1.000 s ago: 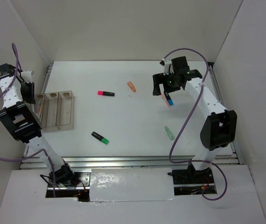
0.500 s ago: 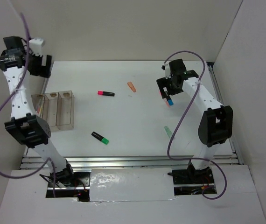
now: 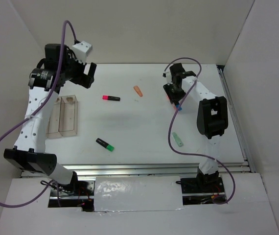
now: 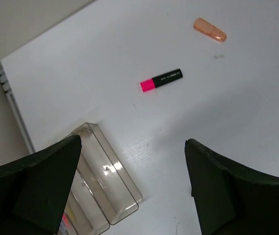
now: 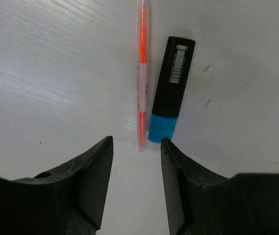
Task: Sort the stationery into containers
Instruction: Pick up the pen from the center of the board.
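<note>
My right gripper is low over the table with its jaws partly open and nothing between them. Just ahead of its fingertips lie a thin red pen and a blue-black highlighter, side by side. From above, that gripper covers most of the highlighter. My left gripper is raised and wide open, empty, above the clear containers. A pink highlighter and an orange stub lie beyond it. The containers stand at the table's left.
A black-green highlighter lies at the front middle and a mint green one at the front right. Red and yellow items show dimly in the leftmost bin. White walls close in the table on three sides.
My left arm rose from the bins and swung right toward the back, and its gripper opened wide. My right gripper shifted left and down over the red pen, its jaws narrowing.
</note>
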### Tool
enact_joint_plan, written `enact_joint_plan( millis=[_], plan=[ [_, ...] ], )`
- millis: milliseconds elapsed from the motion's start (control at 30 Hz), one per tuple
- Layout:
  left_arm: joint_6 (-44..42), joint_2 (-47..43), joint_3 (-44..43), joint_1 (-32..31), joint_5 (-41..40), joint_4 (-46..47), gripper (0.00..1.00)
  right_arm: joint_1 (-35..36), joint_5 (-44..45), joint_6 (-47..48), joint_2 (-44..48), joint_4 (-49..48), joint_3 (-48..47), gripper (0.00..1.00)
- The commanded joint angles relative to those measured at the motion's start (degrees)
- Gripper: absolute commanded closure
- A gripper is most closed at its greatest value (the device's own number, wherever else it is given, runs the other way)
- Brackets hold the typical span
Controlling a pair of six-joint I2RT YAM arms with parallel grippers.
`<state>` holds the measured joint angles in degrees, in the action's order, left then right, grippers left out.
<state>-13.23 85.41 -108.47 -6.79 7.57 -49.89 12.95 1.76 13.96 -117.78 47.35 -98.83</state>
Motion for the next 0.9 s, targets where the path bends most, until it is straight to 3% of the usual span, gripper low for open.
enact_joint_plan(
  millis=[0, 467, 600, 867],
  plan=[
    [2.51, -0.06, 2.02, -1.74, -0.98, 2.08, 0.01, 0.32, -1.32, 1.16, -3.59, 0.63, -5.67, 0.50],
    [2.69, -0.06, 4.40, -2.53, -3.53, 3.48, 0.01, 1.29, -1.50, 1.69, -12.03, 1.16, -13.32, 0.54],
    [2.60, 0.02, 4.93, -2.62, -3.53, 3.66, 0.01, 1.38, -1.50, 1.43, -14.41, 3.00, -15.95, 0.61],
    [2.51, 0.38, 5.81, -2.62, -3.97, 3.75, 0.01, 1.20, -1.50, 1.60, -17.31, 4.32, -17.80, 0.65]
  ],
)
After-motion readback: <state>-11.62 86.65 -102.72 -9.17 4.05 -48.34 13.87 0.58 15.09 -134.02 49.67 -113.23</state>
